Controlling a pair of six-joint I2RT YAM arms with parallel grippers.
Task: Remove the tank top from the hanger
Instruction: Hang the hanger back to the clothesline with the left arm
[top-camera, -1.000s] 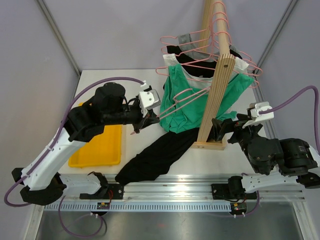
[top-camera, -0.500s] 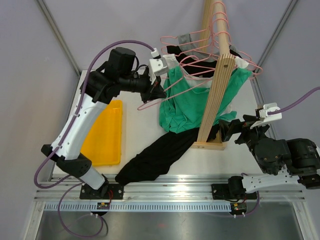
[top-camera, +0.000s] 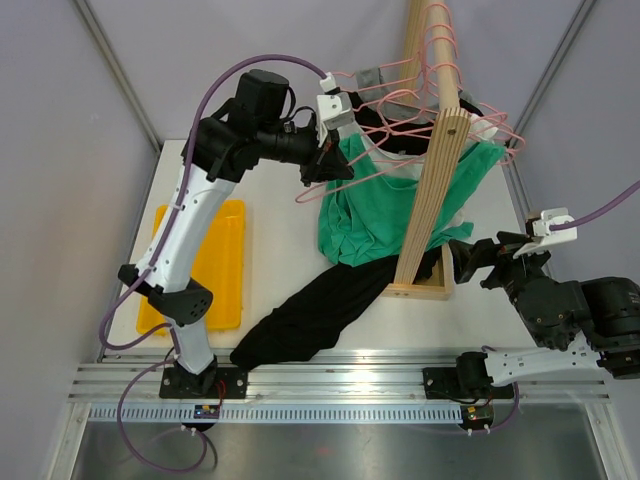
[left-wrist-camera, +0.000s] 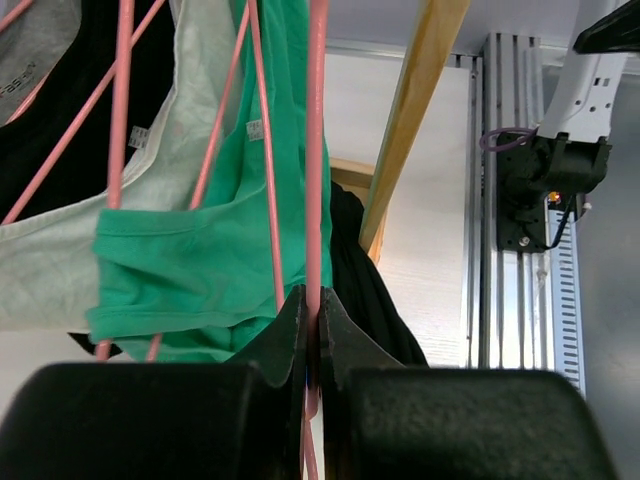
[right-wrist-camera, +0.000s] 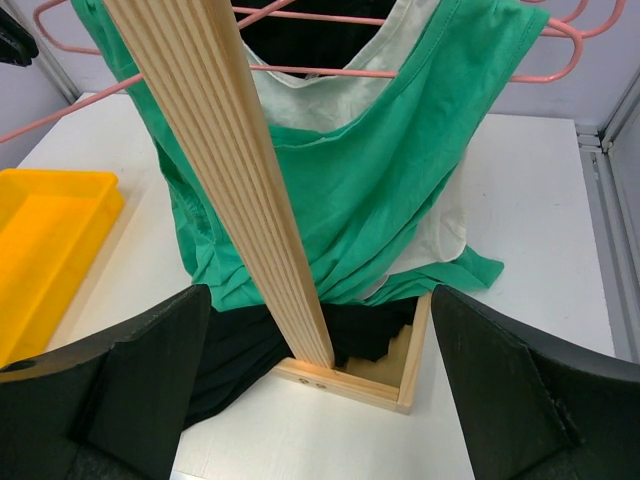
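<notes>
Green tank top (top-camera: 380, 205) hung on pink hanger (top-camera: 345, 182) against wooden rack post (top-camera: 432, 190), toward the table's (top-camera: 290, 240) far right corner, hem bunched low by the post's base. Left gripper (top-camera: 325, 165) high above the table, jaws clamped on the hanger's wire. Right gripper (top-camera: 465, 260) high beside the rack, jaws wide apart, holding nothing. Black garment (top-camera: 320, 310) sprawled toward the near edge; yellow tray (top-camera: 215, 270) by the left edge.
</notes>
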